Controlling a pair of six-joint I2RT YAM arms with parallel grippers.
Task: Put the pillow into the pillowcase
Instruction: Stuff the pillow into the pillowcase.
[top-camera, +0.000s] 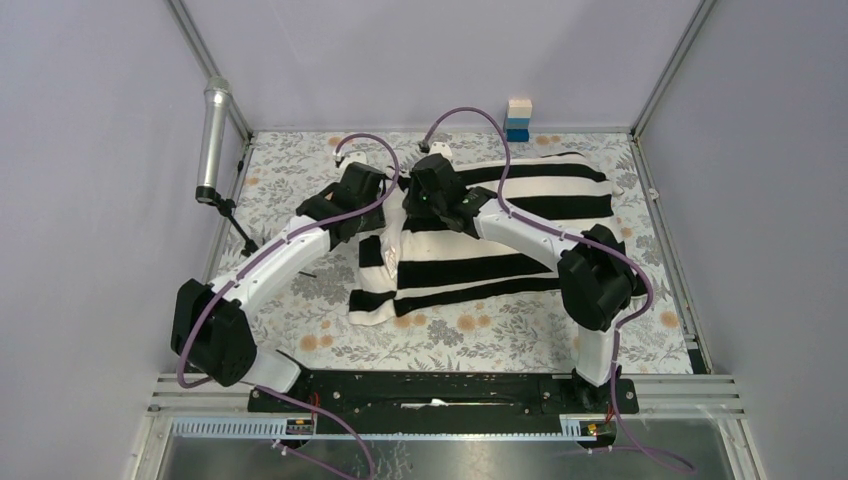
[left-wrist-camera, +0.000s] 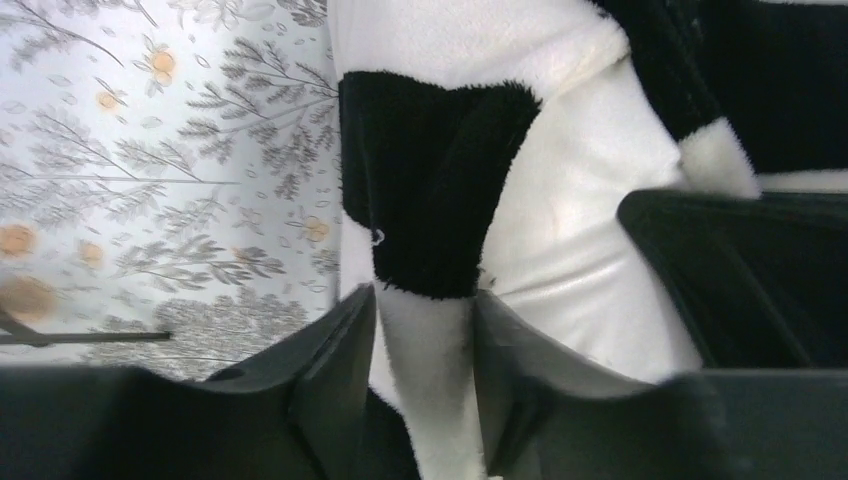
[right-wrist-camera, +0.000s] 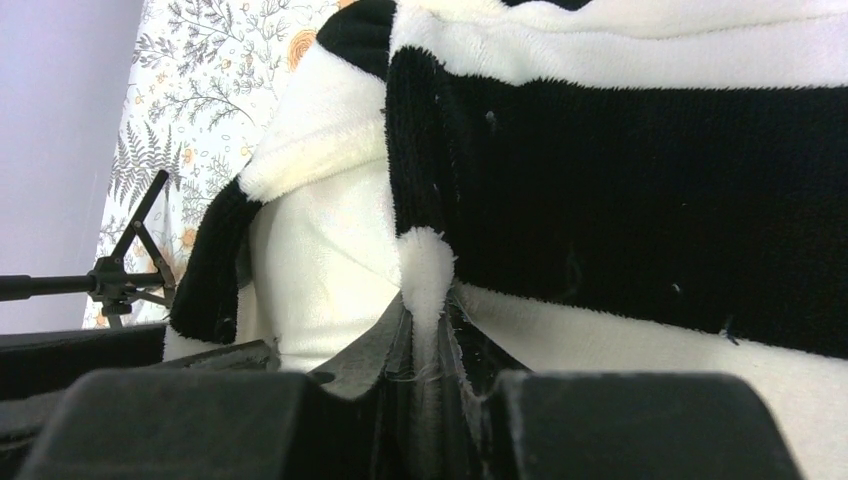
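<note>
- The striped pillowcase is being shown lying mid-table on the floral covering, with the cream pillow peeking from its open mouth (mostly sleeved, apparently).
- The mouth's hem is being pinched tight by the right gripper, likely to draw it over the pillow.
- The left gripper is being held with jaws apart, the hem loose between them.
</note>
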